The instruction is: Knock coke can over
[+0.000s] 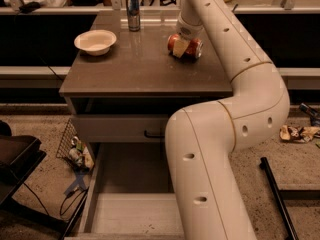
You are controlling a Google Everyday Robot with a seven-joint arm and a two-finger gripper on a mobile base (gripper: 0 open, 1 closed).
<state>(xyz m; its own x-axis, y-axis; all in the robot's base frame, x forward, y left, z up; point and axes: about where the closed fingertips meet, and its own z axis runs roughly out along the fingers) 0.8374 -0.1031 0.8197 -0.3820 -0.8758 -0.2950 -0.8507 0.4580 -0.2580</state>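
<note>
Currently, a large white robot arm [235, 114] curves up from the foreground and reaches over a brown bench [140, 71]. It ends in the tool [181, 45], which sits low over the far right part of the bench top. Directly under and against the tool is the coke can [195, 48], red with a silver end. It appears to lie on its side on the bench surface, its long axis running left to right. A pale part of the tool crosses the front of the can, so the two touch; whether the tool is open or closed around the can cannot be told. Well to the left of the tool sits a white bowl [95, 41]. Behind and to the left of the tool, a slim blue-and-silver can [133, 5] stands upright. Below the tool, toward the viewer, a drawer [135, 209] is pulled open. Judging by how the coke can lies, the knocking over looks done or nearly so. The can is probably light, thin-walled and smooth, likely to dent under a hard squeeze and to roll freely on its side. The best hold would be across the middle of its body.
</note>
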